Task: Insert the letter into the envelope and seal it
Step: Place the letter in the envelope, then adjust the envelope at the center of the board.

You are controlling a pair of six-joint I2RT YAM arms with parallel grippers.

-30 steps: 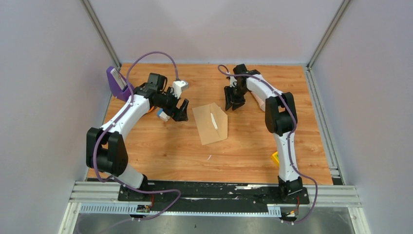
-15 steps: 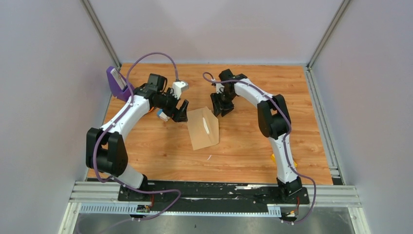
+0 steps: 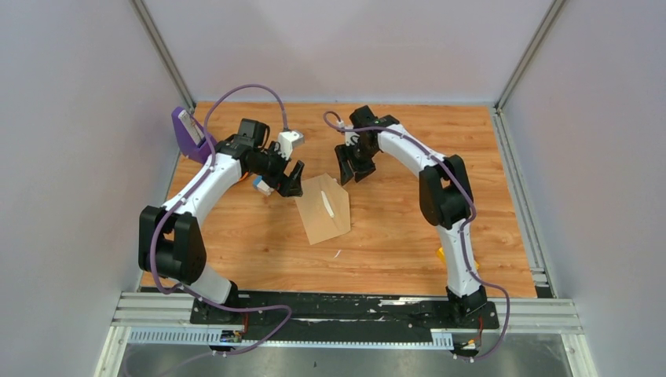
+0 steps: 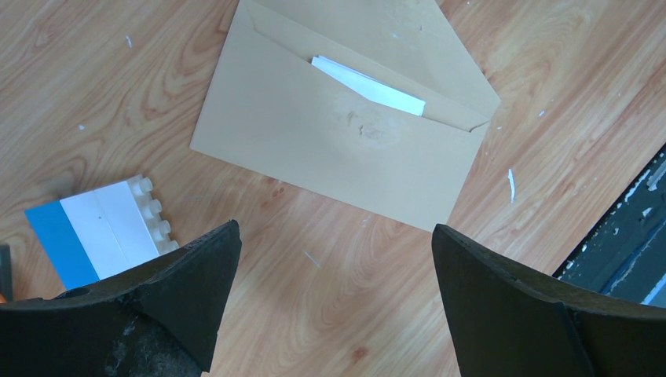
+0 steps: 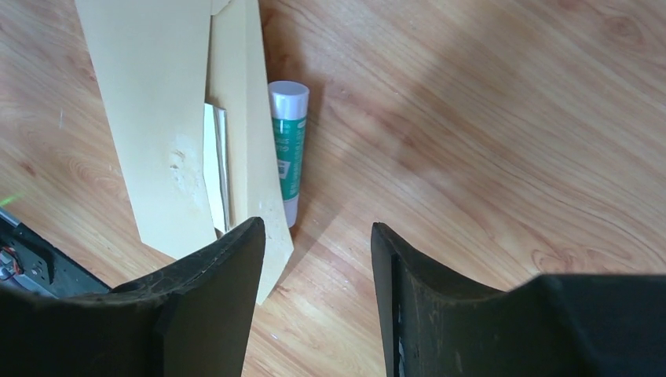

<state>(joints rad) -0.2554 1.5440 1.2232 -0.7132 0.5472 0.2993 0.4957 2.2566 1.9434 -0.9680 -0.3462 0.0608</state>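
- Scanning the wooden table first, you find the envelope flat on it near the middle, skewed, between the two arms.
- Envelope: the pointed flap lies open on the wood, not yet folded down. Sealing is left to do.
- Left gripper: hovers by the far-left side of the envelope. The claw is spread as wide as it goes, with only bare wood and envelope showing between its fingers. It holds nothing.
- Right gripper: hovers off the flap side. The claw is partly open with only wood in the gap, gripping nothing.
- Letter: mostly inside the pocket. You see only a pale sliver at the mouth, so insertion looks nearly done, and it may want a nudge deeper.
- Glue stick: lies on the wood against the flap's outer edge. It is likely your sealing tool, and it sits untouched.
- Blue-and-white toy block: sits near the envelope's corner, apart from it and not in your way.
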